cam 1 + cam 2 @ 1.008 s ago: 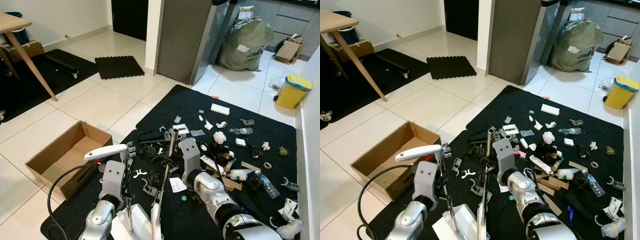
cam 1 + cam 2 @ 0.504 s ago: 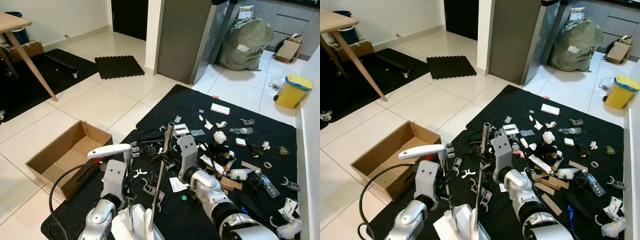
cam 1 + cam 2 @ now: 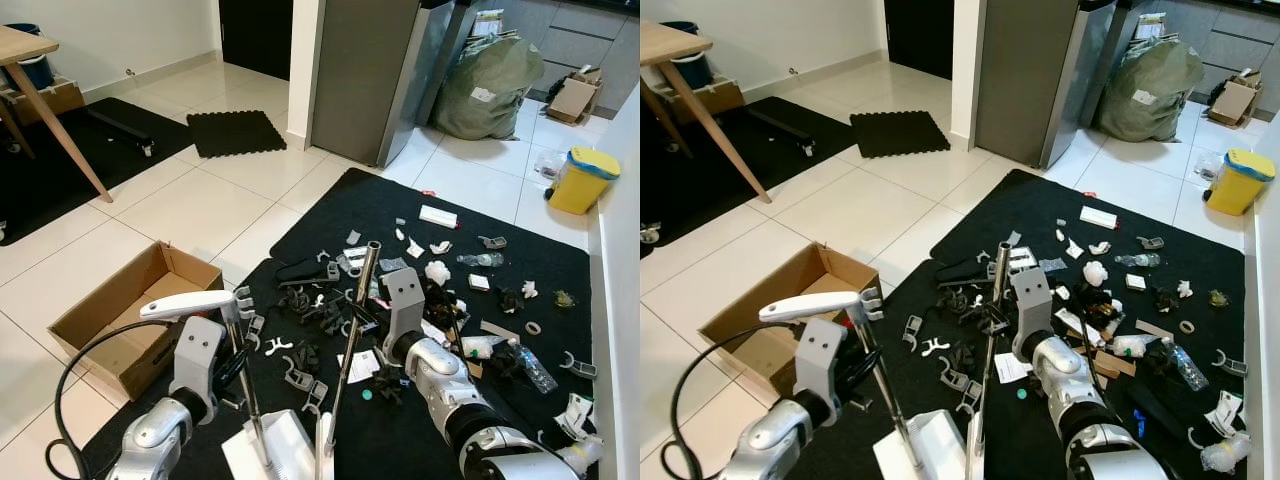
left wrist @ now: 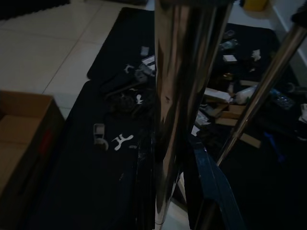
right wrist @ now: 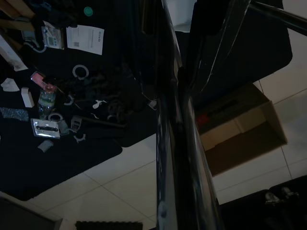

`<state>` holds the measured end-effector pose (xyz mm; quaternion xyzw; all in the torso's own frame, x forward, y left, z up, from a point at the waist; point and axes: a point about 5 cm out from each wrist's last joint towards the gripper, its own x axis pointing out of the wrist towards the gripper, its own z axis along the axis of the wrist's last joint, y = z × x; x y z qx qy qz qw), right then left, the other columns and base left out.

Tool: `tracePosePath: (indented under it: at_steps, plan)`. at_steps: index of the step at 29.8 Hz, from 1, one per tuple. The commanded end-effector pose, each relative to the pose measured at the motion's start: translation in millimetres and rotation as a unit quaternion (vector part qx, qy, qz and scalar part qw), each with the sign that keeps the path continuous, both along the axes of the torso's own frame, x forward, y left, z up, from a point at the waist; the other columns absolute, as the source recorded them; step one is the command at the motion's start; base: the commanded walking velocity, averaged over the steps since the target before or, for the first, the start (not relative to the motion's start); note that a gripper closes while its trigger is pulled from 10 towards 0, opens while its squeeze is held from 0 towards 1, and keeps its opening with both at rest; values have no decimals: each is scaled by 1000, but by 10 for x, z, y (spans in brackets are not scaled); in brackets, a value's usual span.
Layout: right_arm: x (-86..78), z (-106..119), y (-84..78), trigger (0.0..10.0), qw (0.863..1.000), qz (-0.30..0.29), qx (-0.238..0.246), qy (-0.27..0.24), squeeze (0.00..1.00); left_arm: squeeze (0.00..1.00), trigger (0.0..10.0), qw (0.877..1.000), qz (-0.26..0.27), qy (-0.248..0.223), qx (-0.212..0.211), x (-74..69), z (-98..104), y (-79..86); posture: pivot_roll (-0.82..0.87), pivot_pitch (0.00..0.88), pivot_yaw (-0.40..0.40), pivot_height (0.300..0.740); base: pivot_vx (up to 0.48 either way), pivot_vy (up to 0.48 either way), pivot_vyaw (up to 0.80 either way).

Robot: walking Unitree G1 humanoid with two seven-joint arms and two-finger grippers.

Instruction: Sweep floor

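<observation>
Two metal poles stand before me. My left gripper (image 3: 237,363) is shut on the dustpan pole (image 3: 247,405), which has a white handle (image 3: 190,304) on top. The white dustpan (image 3: 272,456) rests on the black mat (image 3: 390,210) at my feet. In the left wrist view the shiny dustpan pole (image 4: 176,96) runs close between the fingers. My right gripper (image 3: 359,326) is shut on the broom pole (image 3: 349,345), which leans from upper right down to beside the dustpan. Litter (image 3: 440,285) of white scraps, plastic clips, bottles and cardboard strips is scattered over the mat.
An open cardboard box (image 3: 105,322) sits on the white tiles to my left. A grey fridge (image 3: 365,75), a green bag (image 3: 490,85) and a yellow bin (image 3: 582,180) stand at the back. A wooden table (image 3: 35,70) is far left.
The right gripper has swung the broom pole's top to the right. The left arm has shifted the dustpan handle to the left. The clips near the dustpan have not shifted.
</observation>
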<state>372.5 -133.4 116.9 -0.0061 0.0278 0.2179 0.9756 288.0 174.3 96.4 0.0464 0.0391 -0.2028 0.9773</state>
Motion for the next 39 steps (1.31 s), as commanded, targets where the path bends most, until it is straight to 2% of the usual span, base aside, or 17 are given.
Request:
tracePosePath:
  at_steps: [1, 8, 18, 23, 25, 29, 31, 33, 36, 39]
  plan:
    - [2, -6, -48, 10000, 1000, -11, 1, 3, 0, 0, 10000, 1000, 15, -7, 8, -9, 9, 68, 93, 216, -40, 740, 0, 0, 0]
    - [-19, -51, -49, 10000, 1000, -12, -3, 9, 0, 0, 10000, 1000, 13, 1, 2, 1, 71, 88, 92, 217, -42, 740, 0, 0, 0]
    - [-24, -67, -68, 10000, 1000, -19, -4, 12, 0, 0, 10000, 1000, 12, 11, 4, -19, 40, 85, 91, 218, -43, 740, 0, 0, 0]
    - [-22, -65, -81, 10000, 1000, -21, -5, 12, 0, 0, 10000, 1000, 11, 4, -10, -26, 105, 100, 91, 218, -44, 740, 0, 0, 0]
    - [-21, -73, -116, 10000, 999, -29, -9, 14, 0, 0, 10000, 1000, 13, -9, 1, -34, 227, 210, 91, 219, -43, 740, 0, 0, 0]
    - [-23, -81, -142, 10000, 999, -35, -11, 16, 0, 0, 10000, 1000, 10, -12, 12, -38, 284, 283, 91, 219, -43, 740, 0, 0, 0]
    - [-26, -99, -183, 10000, 999, -46, -15, 21, 0, 0, 10000, 999, 20, -12, 23, 17, 309, 361, 97, 220, -44, 740, 0, 0, 0]
    - [-27, -103, -189, 10000, 998, -48, -17, 22, 0, 0, 10000, 999, 26, -13, 31, 56, 299, 365, 100, 218, -45, 740, 0, 0, 0]
    - [-25, -105, -200, 10000, 998, -54, -19, 22, 0, 0, 10000, 998, 46, -22, 27, 207, 294, 309, 90, 215, -46, 740, 0, 0, 0]
    - [-23, -102, -210, 10000, 998, -56, -20, 22, 0, 0, 10000, 998, 51, -22, 26, 282, 292, 262, 83, 215, -50, 740, 0, 0, 0]
